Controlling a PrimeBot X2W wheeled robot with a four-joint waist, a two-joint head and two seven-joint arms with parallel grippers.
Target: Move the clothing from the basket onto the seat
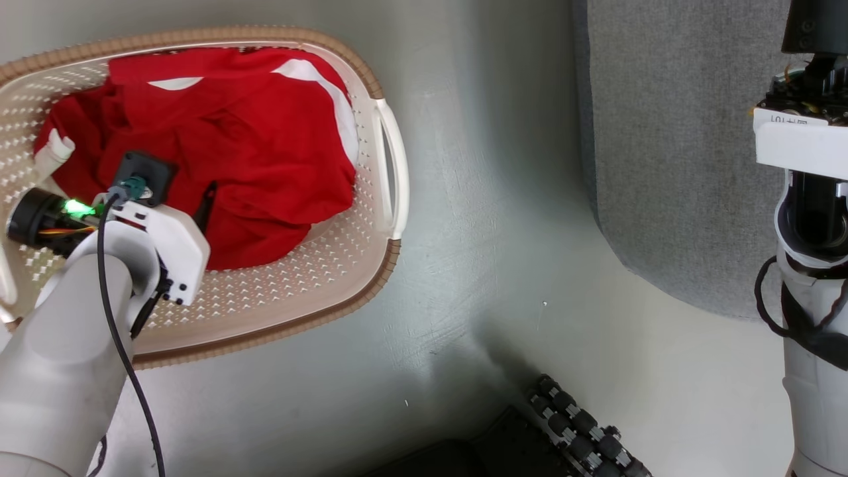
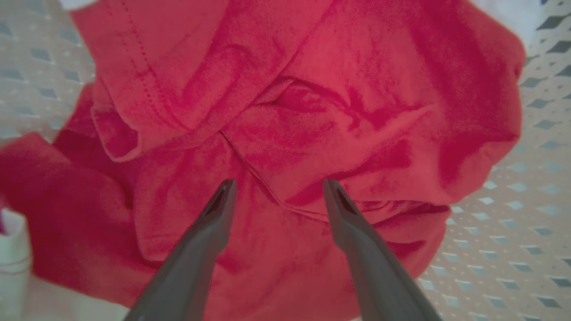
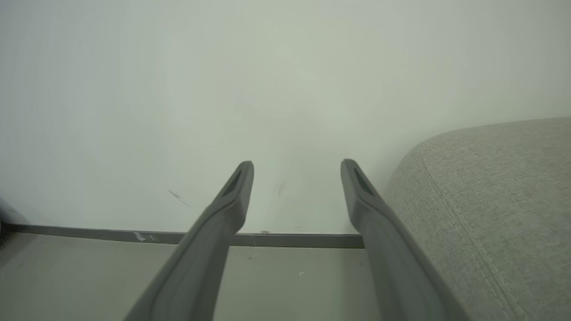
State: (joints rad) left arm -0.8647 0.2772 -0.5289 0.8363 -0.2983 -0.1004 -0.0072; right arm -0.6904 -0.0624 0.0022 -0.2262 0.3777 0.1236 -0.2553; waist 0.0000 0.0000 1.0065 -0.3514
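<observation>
Plainly, the left gripper [image 2: 279, 185] is the one placed to act. Its two fingers stand apart with nothing between them, pointing down into the clothing [image 2: 312, 111]. A stitched fold of the red cloth runs across the gap just ahead of the tips. Whether the tips already touch the fabric cannot be told from the left wrist view.

In the head view the red heap fills the middle of the basket [image 1: 391, 165]. Its longer run goes from the far left wall toward the near right, and white trim shows along its far edge. So the cloth lies straight ahead of the left jaws and directly under them. A short push down and a close should catch the fold.

Perforated basket wall rises on every side of the heap. The brown rim and a white handle stand on the side facing the seat [image 1: 662, 165], so any lift probably has to clear that rim first.

A strip of bare floor [image 1: 477, 265] separates basket and seat, which are well apart.

The right gripper [image 3: 297, 167] is likewise spread and empty. It hangs just beside the seat's rounded corner and points at a pale wall [image 3: 285, 89]. It is nearer the seat, far from the clothing.
</observation>
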